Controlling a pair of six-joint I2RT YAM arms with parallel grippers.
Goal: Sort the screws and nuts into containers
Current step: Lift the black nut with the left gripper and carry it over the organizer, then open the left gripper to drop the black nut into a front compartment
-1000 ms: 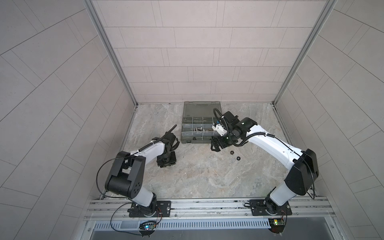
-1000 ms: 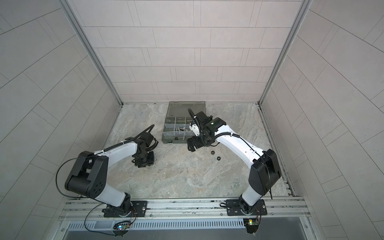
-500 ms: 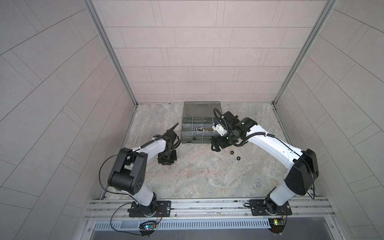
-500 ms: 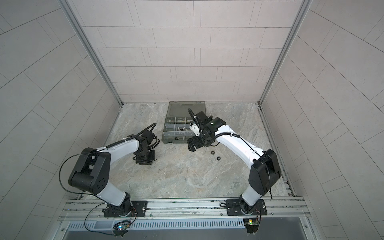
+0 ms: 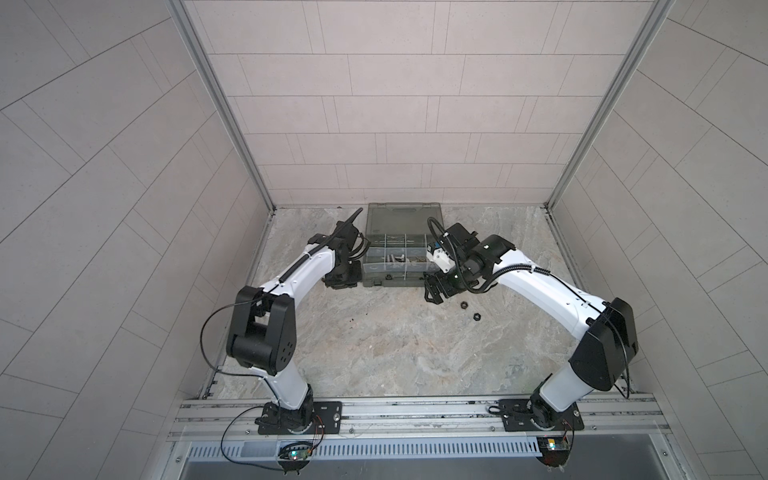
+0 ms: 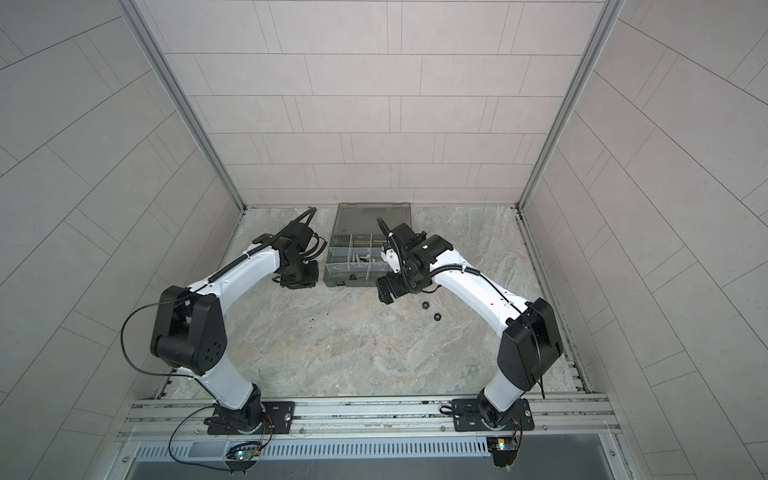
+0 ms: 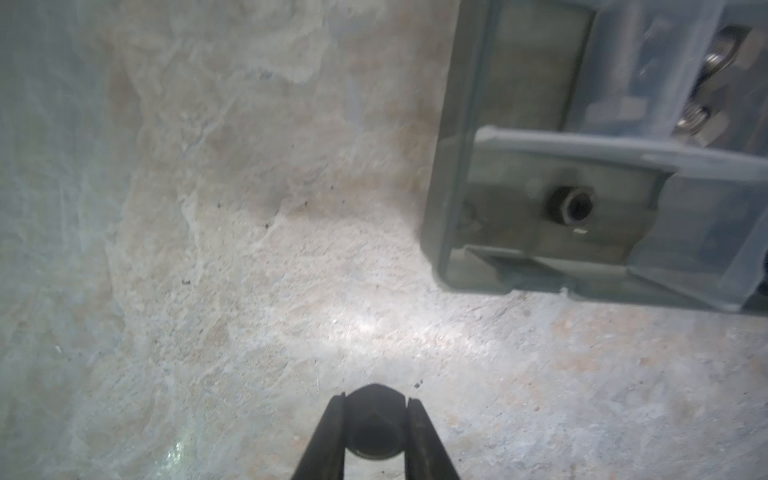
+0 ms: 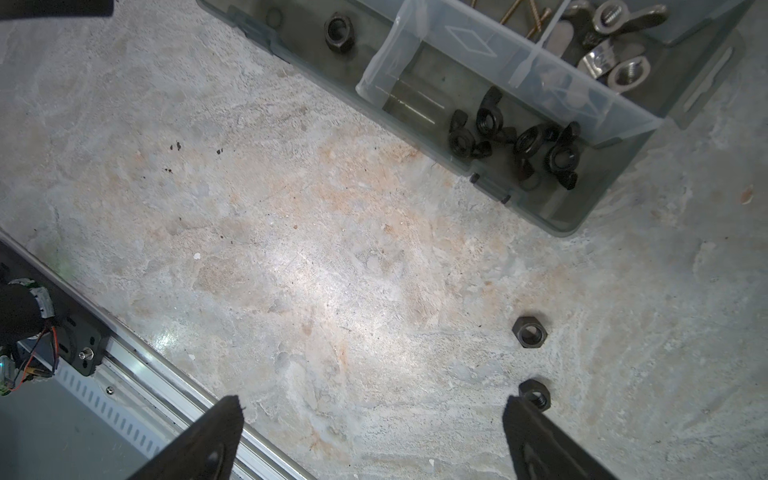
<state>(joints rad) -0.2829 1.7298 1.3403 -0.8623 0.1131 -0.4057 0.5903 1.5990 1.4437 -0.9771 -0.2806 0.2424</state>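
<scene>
Now the left pincer (image 7: 374,401) is clamping a black hex nut (image 7: 374,417) short of the case (image 7: 453,166) ahead, risking a slip from its tip-only hold, while the right pincer (image 8: 372,405) is gaping beside loose nuts (image 8: 530,332).

1. The organizer case (image 5: 386,284), translucent grey-green with its lid open flat, sits at the bench's (image 5: 395,353) 12 o'clock.
2. At its 4 o'clock, lying flat: first loose nut (image 5: 464,305), second loose nut (image 5: 476,318), both black hex rings.
3. The held hex nut (image 7: 376,428) is pinched in the left gripper's (image 7: 375,400) jaws, at 8 o'clock.
4. Inside the case: black wing nuts (image 8: 519,141), silver wing nuts (image 8: 619,62), thin screws (image 8: 511,11), boxed hex nut (image 8: 339,31).
</scene>
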